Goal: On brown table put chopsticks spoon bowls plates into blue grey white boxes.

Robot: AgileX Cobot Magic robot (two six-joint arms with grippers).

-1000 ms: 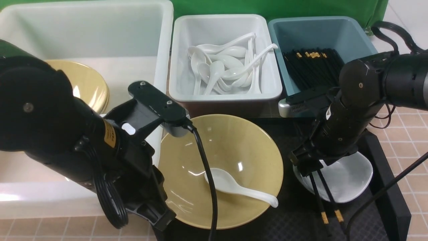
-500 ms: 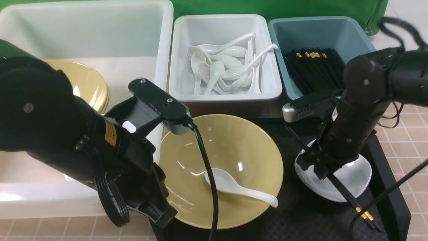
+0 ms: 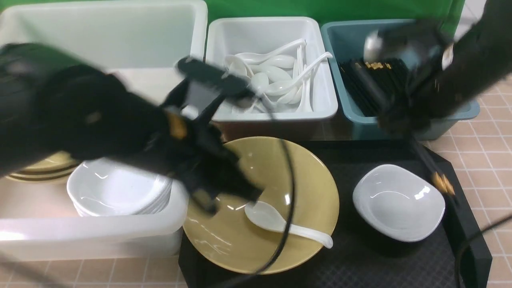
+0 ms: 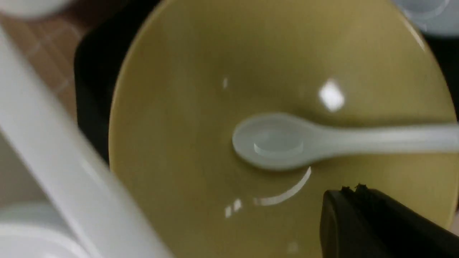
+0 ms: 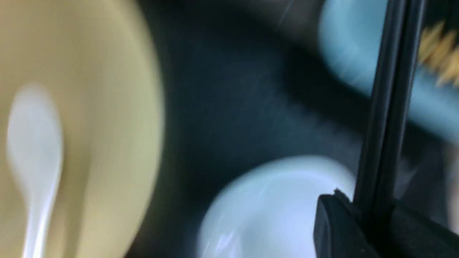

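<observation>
Pinching two chopsticks (image 5: 390, 89) in the right gripper (image 5: 371, 207), closed down narrow on the pair. Hanging them gold-banded ends down over the right edge of the tray (image 3: 360, 260), just beyond the plate (image 3: 400, 202). Showing that arm, blurred, in front of the blue box (image 3: 360, 128).

Holding nothing in the left gripper (image 4: 353, 190), pressed fully together. Hovering above the bowl (image 4: 186, 125), clear of the spoon (image 4: 279, 145); failing to tell whether touching the glaze.

Counting three boxes on the table (image 3: 488, 160): white box (image 3: 100, 236), grey box (image 3: 272, 116) and the blue one, left to right. Counting one bowl on the tray, with one spoon lying in it, handle resting toward the right rim. Counting one plate on the tray, apart from the bowl. Seeing a plate stack (image 3: 116, 190) and a bowl stack (image 3: 40, 170) in the white box, layers too blurred to number. Seeing a heap of spoons (image 3: 276, 80) in the grey box and a bundle (image 3: 372, 84) of black sticks in the blue, both too tangled to count.
</observation>
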